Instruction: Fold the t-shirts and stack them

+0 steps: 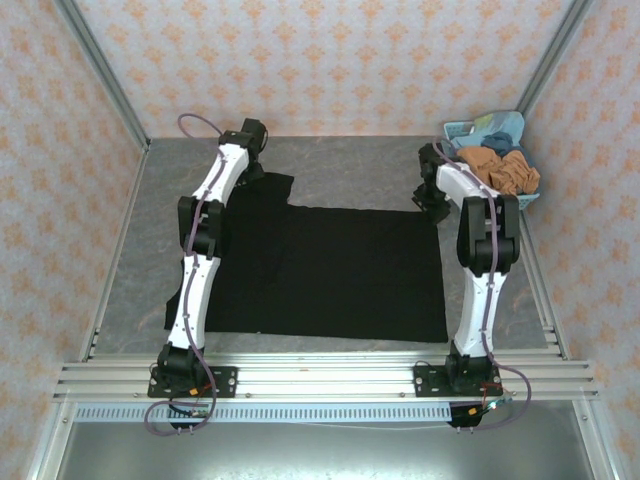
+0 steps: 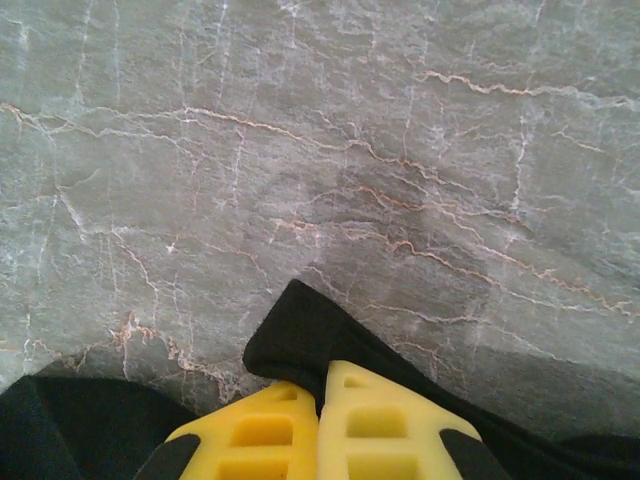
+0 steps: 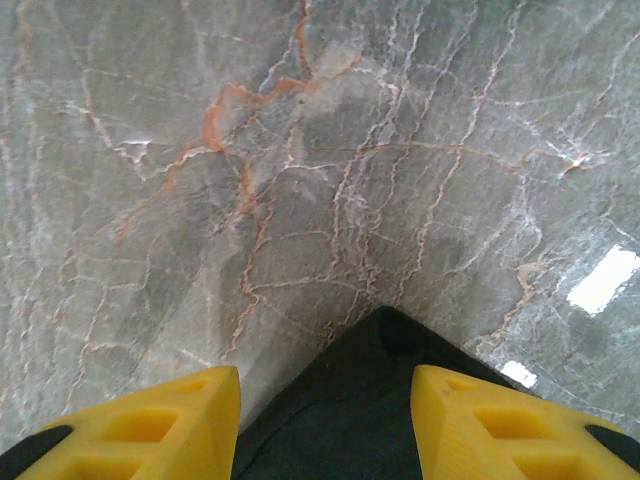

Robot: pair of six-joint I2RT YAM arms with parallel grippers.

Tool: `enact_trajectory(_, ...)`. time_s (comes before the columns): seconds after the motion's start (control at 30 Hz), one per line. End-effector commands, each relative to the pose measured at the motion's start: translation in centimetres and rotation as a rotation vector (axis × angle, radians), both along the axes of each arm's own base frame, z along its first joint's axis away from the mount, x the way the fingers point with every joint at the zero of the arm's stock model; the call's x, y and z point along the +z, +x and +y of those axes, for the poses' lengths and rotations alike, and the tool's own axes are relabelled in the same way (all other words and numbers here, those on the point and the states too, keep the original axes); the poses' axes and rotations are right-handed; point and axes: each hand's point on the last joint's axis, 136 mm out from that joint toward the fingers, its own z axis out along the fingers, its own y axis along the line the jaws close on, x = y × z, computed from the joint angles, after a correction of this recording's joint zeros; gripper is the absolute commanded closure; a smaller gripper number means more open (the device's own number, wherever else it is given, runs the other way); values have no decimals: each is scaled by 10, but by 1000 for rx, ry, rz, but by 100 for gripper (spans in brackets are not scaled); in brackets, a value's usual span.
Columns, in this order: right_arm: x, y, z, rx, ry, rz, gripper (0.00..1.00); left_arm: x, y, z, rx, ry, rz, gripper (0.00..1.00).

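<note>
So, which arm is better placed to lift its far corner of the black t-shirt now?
Left, I think. The left gripper is shut on its corner of the black t-shirt; the right gripper stands open astride the other corner, gripping nothing yet, so it must close first.

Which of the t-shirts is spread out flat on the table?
The black t-shirt, lying flat across the table. The orange-brown t-shirt and the bluish t-shirt are crumpled in the basket at the far right corner.
</note>
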Motion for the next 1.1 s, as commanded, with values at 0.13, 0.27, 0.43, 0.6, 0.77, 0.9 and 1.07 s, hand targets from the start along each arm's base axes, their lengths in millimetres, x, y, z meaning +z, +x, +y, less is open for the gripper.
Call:
enact_trajectory(0.13,-10,-4,-12,-65,-50,54,53,45,5,-1,-10,-24,-81,100)
enact_trajectory(0.27,-12,-5,-12,-59,-49,59,65,53,5,0,-34,-14,-88,100)
enact_trajectory(0.43,-6,-4,-10,-40,-44,55,92,66,-2,5,-36,20,-85,100)
enact_trajectory(0.6,9,-4,-7,-15,-32,26,100,86,-16,13,-43,75,-94,100)
enact_trajectory(0.77,23,-11,-5,8,-23,7,100,111,-33,16,-46,85,-135,100)
enact_trajectory(0.9,30,-18,-1,24,1,-6,100,121,-50,12,-50,44,-157,100)
enact_trajectory(1.07,34,-32,7,41,33,-11,100,127,-86,13,-42,24,-149,100)
